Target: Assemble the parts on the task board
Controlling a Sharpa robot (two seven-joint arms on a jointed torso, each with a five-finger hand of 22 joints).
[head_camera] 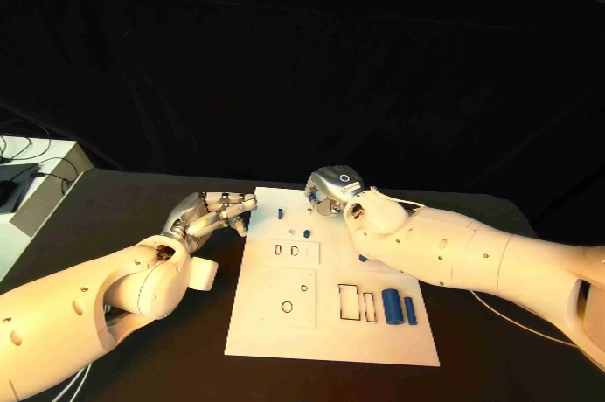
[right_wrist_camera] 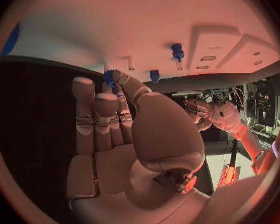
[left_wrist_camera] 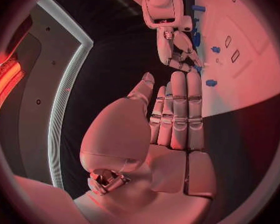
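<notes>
Task board (head_camera: 330, 330): flat white plate, two blue cylinders (head_camera: 399, 307).

My arms (head_camera: 120, 288): smooth white plastic shells, slight gloss. My left hand (head_camera: 212, 215) & right hand (head_camera: 336, 187): silvery metal-look segments, satin sheen. Task board (head_camera: 302, 328): matt white, flat, plastic-looking. Parts (head_camera: 392, 306): smooth blue plastic, faint shine. Table (head_camera: 151, 201): matt black. Backdrop (head_camera: 302, 70): black cloth, no shine.
</notes>
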